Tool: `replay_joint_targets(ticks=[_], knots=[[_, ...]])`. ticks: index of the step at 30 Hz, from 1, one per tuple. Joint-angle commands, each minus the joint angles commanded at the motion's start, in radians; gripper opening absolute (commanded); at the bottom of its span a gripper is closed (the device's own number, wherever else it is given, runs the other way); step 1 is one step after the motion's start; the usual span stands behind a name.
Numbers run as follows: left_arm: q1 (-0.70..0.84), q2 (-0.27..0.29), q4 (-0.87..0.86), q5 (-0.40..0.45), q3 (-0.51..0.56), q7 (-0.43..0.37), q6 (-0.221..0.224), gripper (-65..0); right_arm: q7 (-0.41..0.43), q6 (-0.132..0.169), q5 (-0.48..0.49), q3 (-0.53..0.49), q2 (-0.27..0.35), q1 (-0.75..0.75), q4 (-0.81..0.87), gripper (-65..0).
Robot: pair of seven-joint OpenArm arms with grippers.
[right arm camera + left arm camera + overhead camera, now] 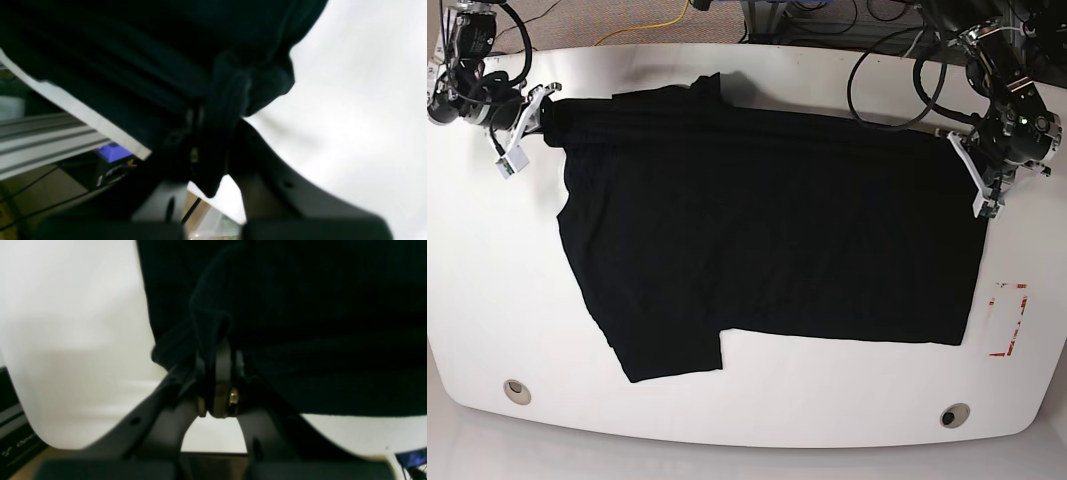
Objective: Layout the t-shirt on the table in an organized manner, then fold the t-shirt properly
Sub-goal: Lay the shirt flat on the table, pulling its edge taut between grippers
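Observation:
The black t-shirt [767, 230] lies spread across the white table [827, 410], one short sleeve pointing to the front left. No print shows on it. My left gripper [968, 163] is at the shirt's right edge, and the left wrist view shows it [218, 355] shut on a pinched fold of black cloth [210, 316]. At the far left corner my right gripper [543, 113] holds the shirt's upper corner. In the right wrist view it [208, 115] is shut on bunched cloth [233, 83].
A red tape rectangle [1009, 320] marks the table to the right of the shirt. Two metal grommet holes [517, 390] [954, 415] sit near the front edge. Cables [887, 80] trail behind the table at the back right.

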Motion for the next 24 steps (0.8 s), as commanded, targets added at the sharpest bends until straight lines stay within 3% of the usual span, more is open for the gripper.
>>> replay_joint_targets(ticks=[10,24], knots=[[0.075,-0.015,-0.003,0.000,-0.012,0.000,0.000,-65.0,0.000,0.000,0.000,0.000,-0.035,-0.081,0.003,-65.0],[0.110,-0.018,-0.003,0.000,-0.017,0.000,0.000,-65.0,0.000,0.000,0.002,0.008,-0.049,-0.155,0.152,-65.0]])
